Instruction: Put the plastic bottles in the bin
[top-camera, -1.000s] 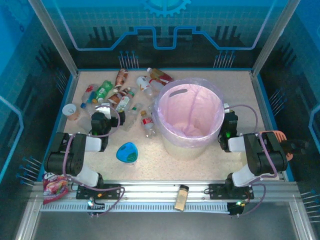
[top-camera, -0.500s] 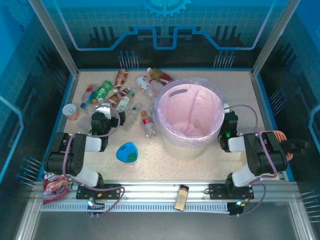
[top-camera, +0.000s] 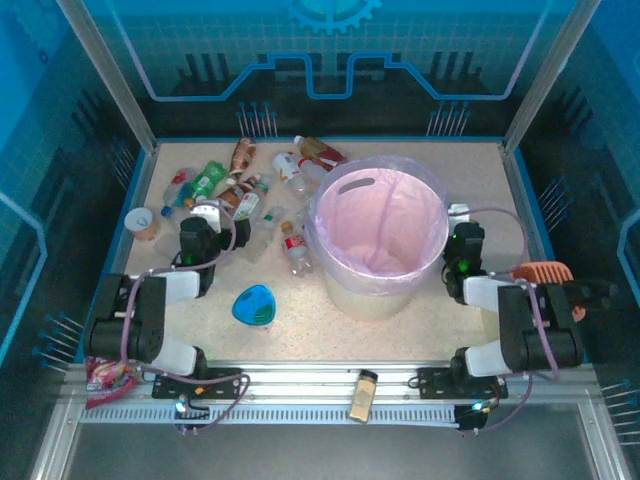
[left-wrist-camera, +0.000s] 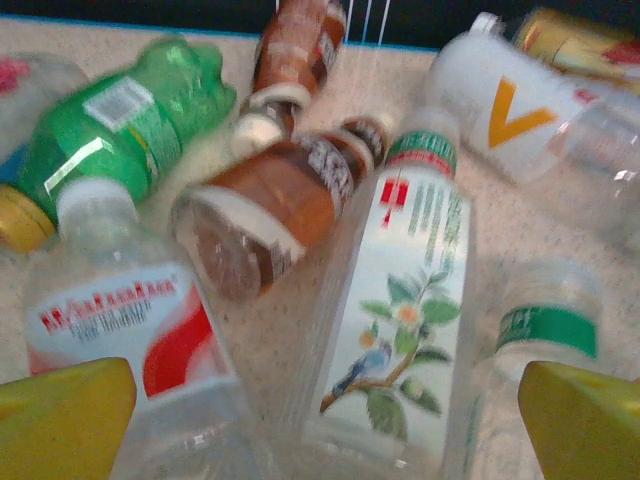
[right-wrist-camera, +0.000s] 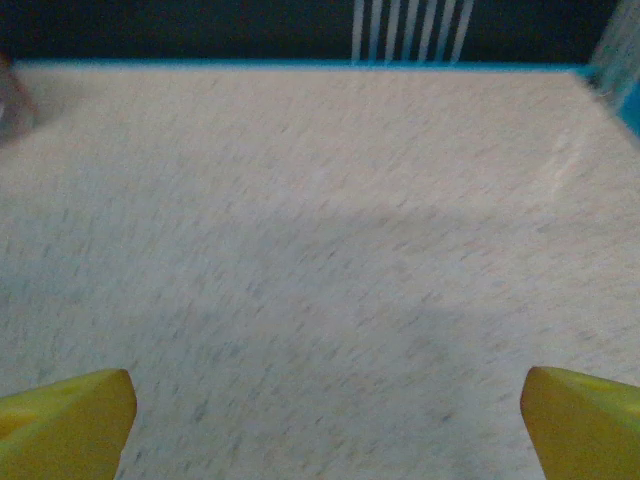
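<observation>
Several plastic bottles (top-camera: 245, 190) lie in a heap at the table's back left. One red-labelled bottle (top-camera: 293, 246) lies beside the bin (top-camera: 380, 232), a big pinkish tub at the centre. My left gripper (top-camera: 205, 216) is at the heap's near edge, open. In the left wrist view its yellow fingertips (left-wrist-camera: 62, 418) stand wide apart at the bottom corners. A red-and-white labelled bottle (left-wrist-camera: 125, 325), a bird-and-flower labelled bottle (left-wrist-camera: 400, 300) and a green-banded bottle (left-wrist-camera: 548, 330) lie ahead between them. My right gripper (top-camera: 458, 218) is just right of the bin, open over bare table (right-wrist-camera: 320, 250).
A blue teardrop dish (top-camera: 254, 304) lies to the right of the left arm, and a tan paper cup (top-camera: 143, 221) stands at the far left. A small jar (top-camera: 363, 394) and a snack bag (top-camera: 108, 372) rest on the front rail. An orange object (top-camera: 545, 272) sits by the right arm.
My left gripper is still at the near edge of the bottle heap. My right gripper has shifted slightly forward and to the right beside the bin.
</observation>
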